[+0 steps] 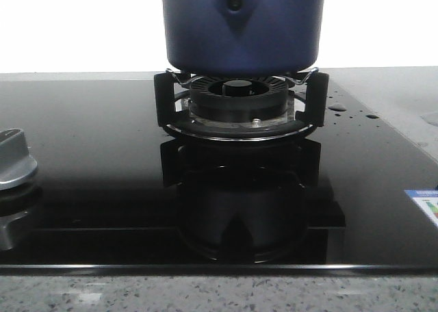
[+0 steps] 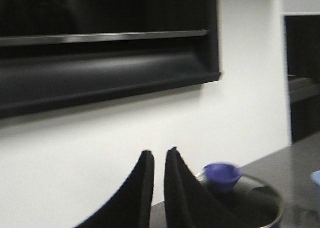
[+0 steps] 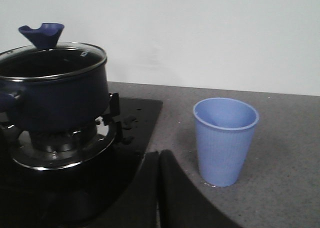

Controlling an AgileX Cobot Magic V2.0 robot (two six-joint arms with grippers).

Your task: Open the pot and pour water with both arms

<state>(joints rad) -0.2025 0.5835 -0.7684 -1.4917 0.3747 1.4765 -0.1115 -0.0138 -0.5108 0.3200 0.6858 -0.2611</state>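
1. L gripper (image 2: 159, 188): fingers nearly closed, slim gap, holding nothing; it sits near the lid knob (image 2: 222, 174), prob. lining up for lid.
2. Pot (image 1: 241, 28) rests on burner grate (image 1: 239, 107), lid on.
3. R gripper (image 3: 158, 188): fingers pressed together, empty, near cup (image 3: 225, 140), likely for pouring.

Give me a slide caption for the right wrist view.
Lidded dark blue pot on the gas burner, blue cup upright on the grey counter beside the stove, right hand shut and empty.
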